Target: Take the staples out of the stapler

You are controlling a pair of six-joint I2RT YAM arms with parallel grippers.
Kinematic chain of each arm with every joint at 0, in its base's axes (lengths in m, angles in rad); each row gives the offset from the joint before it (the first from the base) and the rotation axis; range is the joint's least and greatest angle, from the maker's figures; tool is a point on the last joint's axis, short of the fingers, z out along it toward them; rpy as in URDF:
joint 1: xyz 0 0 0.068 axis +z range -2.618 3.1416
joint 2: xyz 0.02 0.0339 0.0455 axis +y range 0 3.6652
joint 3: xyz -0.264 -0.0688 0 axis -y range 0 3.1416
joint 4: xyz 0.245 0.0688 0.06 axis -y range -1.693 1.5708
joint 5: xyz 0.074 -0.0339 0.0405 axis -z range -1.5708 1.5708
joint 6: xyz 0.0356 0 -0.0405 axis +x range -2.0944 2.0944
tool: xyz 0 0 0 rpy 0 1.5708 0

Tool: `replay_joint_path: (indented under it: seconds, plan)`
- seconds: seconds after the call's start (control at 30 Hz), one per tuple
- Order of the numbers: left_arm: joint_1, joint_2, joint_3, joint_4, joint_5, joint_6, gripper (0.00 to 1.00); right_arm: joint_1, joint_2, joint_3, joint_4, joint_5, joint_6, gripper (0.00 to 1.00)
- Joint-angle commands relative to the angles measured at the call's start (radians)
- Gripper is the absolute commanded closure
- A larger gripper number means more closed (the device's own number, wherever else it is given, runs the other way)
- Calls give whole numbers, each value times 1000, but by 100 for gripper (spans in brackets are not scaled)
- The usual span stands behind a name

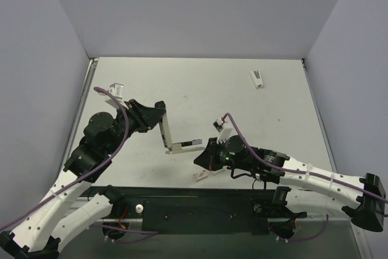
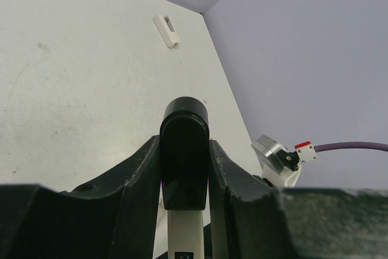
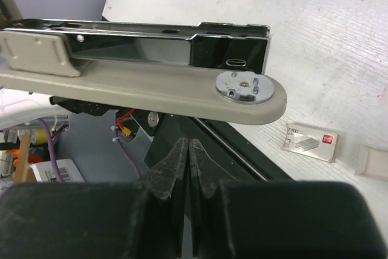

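Observation:
The stapler (image 1: 167, 131) is swung open in an L shape above the table's near middle. My left gripper (image 1: 159, 112) is shut on its black-ended upper arm, which stands between the fingers in the left wrist view (image 2: 183, 150). The other arm, a white base with a shiny metal channel, reaches right (image 1: 188, 145); it crosses the top of the right wrist view (image 3: 157, 83). My right gripper (image 1: 197, 161) is shut and empty just below that base, with its fingertips (image 3: 179, 150) pressed together. I cannot make out the staples in any view.
A small white pack with a red mark (image 3: 309, 142) and another white piece (image 3: 373, 162) lie on the table by the right gripper, also seen from above (image 1: 202, 176). A white oblong piece (image 1: 257, 78) lies at the far right, also in the left wrist view (image 2: 166, 31).

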Motion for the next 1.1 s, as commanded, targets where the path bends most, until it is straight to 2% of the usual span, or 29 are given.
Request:
replay_joint_path:
  seconds: [0.0, 0.2, 0.33, 0.63, 0.83, 0.93, 1.07]
  plan:
    - [0, -26, 70, 73, -17, -18, 100, 8, 34, 25, 76, 45, 12, 100]
    - [0, -41, 66, 61, 10, -35, 100, 2, 76, 111, 43, 192, -87, 100]
    - [0, -56, 58, 44, 17, -46, 100, -7, 129, 193, 11, 219, -157, 100]
    - [-1, -46, 31, 75, 141, -63, 100, -43, 214, 341, 5, 162, -273, 100]
    - [2, -26, 12, 115, 216, -43, 100, -61, 145, 346, -52, 141, -307, 100]
    - [0, -4, 9, 176, 282, -34, 100, -107, 87, 351, -150, 102, -324, 100]
    - [0, 34, 8, 245, 426, 15, 100, -187, 14, 343, -214, -95, -345, 100]
